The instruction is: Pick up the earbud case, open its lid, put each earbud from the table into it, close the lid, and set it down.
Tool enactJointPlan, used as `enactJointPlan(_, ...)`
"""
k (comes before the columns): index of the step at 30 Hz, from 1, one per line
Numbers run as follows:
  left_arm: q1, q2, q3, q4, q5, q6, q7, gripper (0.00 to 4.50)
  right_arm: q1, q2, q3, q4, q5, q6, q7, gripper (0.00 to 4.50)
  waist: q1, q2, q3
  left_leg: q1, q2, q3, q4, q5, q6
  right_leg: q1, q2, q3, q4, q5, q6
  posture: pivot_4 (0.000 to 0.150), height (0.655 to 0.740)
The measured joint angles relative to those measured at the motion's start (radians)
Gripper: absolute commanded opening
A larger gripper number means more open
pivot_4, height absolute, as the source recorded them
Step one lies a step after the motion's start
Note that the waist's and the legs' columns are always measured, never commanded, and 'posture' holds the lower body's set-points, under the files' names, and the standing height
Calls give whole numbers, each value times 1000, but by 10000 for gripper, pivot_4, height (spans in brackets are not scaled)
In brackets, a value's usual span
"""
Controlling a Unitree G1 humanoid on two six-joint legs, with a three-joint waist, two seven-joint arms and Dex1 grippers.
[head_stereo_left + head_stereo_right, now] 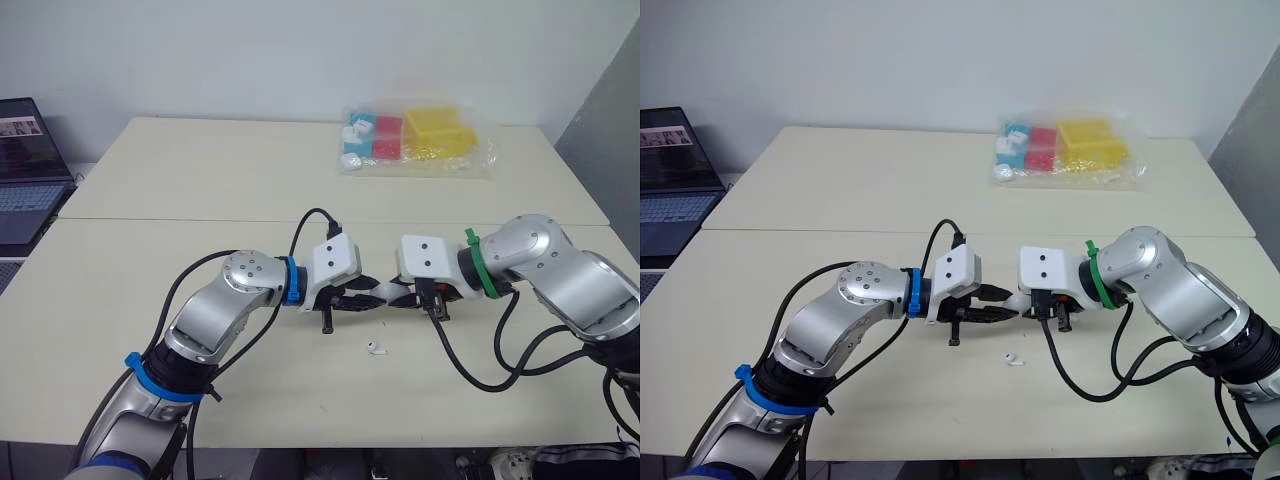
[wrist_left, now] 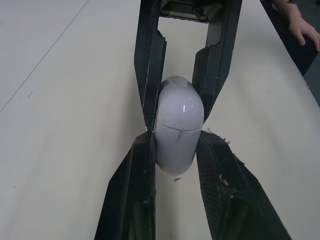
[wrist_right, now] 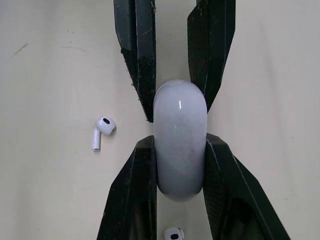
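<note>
Case held in the air by both grippers, lid shut, above the middle of the front cream table.

You have the glossy white rounded earbud case (image 2: 177, 135) pinched narrow at both ends: left gripper (image 1: 362, 298) on the body, right gripper (image 1: 400, 297) on the lid (image 2: 179, 102), by my reading of the seam. A small white stemmed earbud (image 1: 375, 348) lies just below, and a second earbud (image 3: 173, 234) lies near it. Risk: the slick curved shell can slip out of the fingertips if you pull off-axis, then drop and knock an earbud towards the front edge.

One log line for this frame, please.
left gripper: shut on earbud case | right gripper: shut on same case | lid: closed | earbuds: two on table
</note>
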Motion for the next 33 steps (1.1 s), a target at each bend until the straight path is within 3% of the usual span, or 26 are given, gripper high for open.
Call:
enactJointPlan(9, 0, 8, -1, -1, 10, -11, -15, 7940, 5, 13, -6, 0, 1, 12, 6, 7952, 0, 0, 0, 0, 0, 0, 0, 0, 0, 0, 0, 0, 0, 0, 0, 1500, 7400)
enactJointPlan(19, 20, 6, -2, 1, 15, -12, -10, 7765, 69, -14, -32, -12, -13, -36, 18, 44452, 0, 0, 0, 0, 0, 0, 0, 0, 0, 0, 0, 0, 0, 0, 0, 1500, 7400)
enactJointPlan(24, 61, 3, 20, 16, 4, -13, -2, 7765, 90, -62, -64, -10, -26, -88, 42, 45000, 0, 0, 0, 0, 0, 0, 0, 0, 0, 0, 0, 0, 0, 0, 0, 1500, 7400)
enactJointPlan(30, 231, -154, 223, 85, -191, -24, 29, 7765, 164, -106, -215, 24, -15, -291, 76, 45000, 1, 0, 0, 0, 0, 0, 1, 0, 0, 1, -1, 0, 0, 0, 0, 1500, 7400)
enactJointPlan(33, 258, -179, 268, 98, -221, -54, 54, 7765, 201, -86, -281, 34, 15, -365, 82, 45000, 2, 0, 0, 2, 0, 0, 1, 0, 0, 3, 0, -1, 1, 0, 0, 1500, 7400)
